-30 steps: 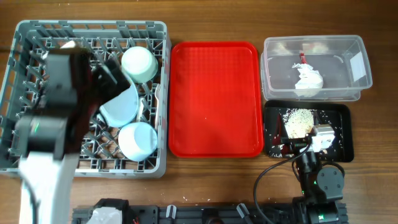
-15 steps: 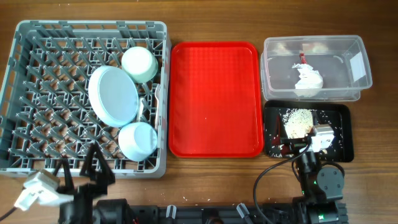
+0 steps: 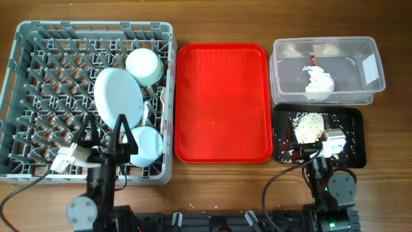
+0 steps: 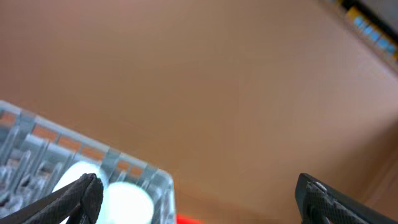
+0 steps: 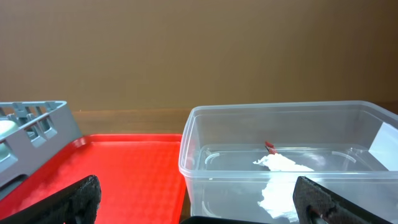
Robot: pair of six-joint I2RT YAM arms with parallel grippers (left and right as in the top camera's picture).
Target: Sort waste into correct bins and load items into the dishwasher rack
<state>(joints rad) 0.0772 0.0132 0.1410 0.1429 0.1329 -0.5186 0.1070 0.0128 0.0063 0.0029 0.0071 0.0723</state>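
Seemingly near done: plate point(image 3: 118, 96), green bowl point(image 3: 144, 66) and blue bowl point(image 3: 145, 145) sit in the rack point(image 3: 38, 96), napkin point(image 3: 319, 82) and wrapper point(image 3: 313, 61) in the tub point(image 3: 370, 84), rice point(image 3: 309, 125) in the black tray point(image 3: 357, 138); left tool point(image 3: 105, 132) and right tool point(image 5: 196, 196) gape empty.

The wooden table point(image 3: 219, 19) carries a grey rack point(image 3: 51, 96), red tray point(image 3: 222, 103), clear tub point(image 3: 347, 74) and black tray point(image 3: 358, 122).

Left claw point(image 3: 105, 132): both fingers spread wide, tips pointing away from the base, wrist camera tilted upward. Right claw point(image 5: 196, 202): fingers equally wide apart, held about level. Right arm point(image 3: 331, 187) sits folded low, close to its base.
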